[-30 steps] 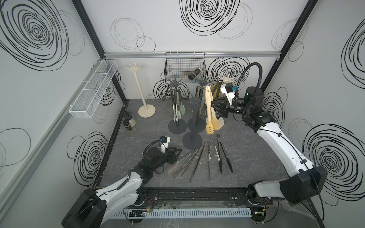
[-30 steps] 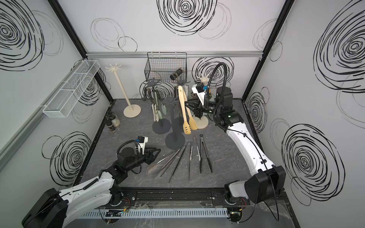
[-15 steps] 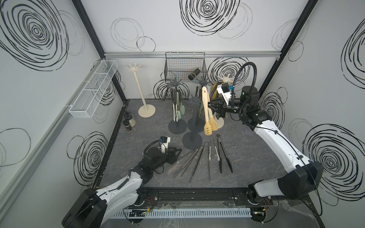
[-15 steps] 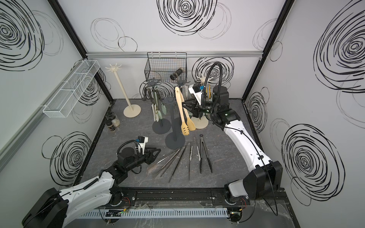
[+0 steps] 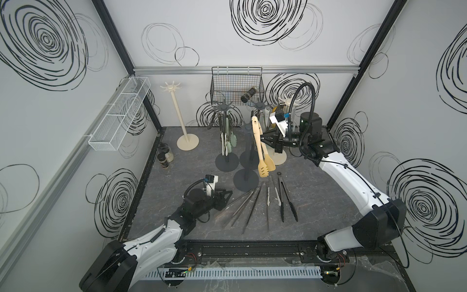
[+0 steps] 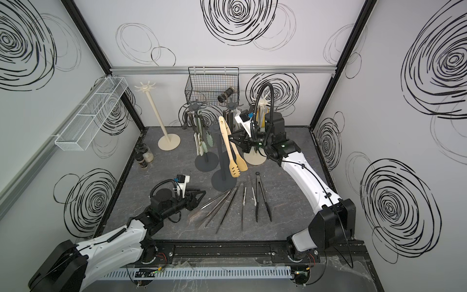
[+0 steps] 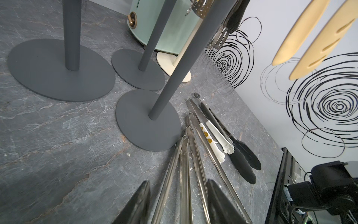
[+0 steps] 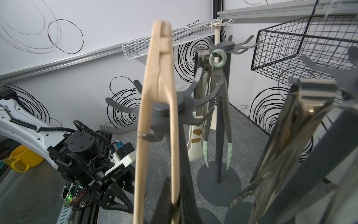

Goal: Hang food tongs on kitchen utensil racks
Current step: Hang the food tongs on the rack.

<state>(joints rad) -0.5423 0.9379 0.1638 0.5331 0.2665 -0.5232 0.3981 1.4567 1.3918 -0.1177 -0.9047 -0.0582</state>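
Note:
My right gripper is shut on one arm of the beige wooden food tongs, which it holds upright with the hinge on top. In the right wrist view the wooden tongs straddle the star crown of the front dark grey utensil rack, hinge above it. My left gripper stands open low over the steel tongs lying on the table. Black tongs and white tongs lie beside them. Pale green and white tongs hang on another dark grey rack.
A cream rack stands bare at the back left; another cream rack's base shows behind my right arm. A black wire basket hangs on the back wall and a white mesh tray on the left wall. Jars sit at the left edge.
My right gripper has carried the wooden tongs leftward, up to the front dark grey rack. The left arm has not moved.

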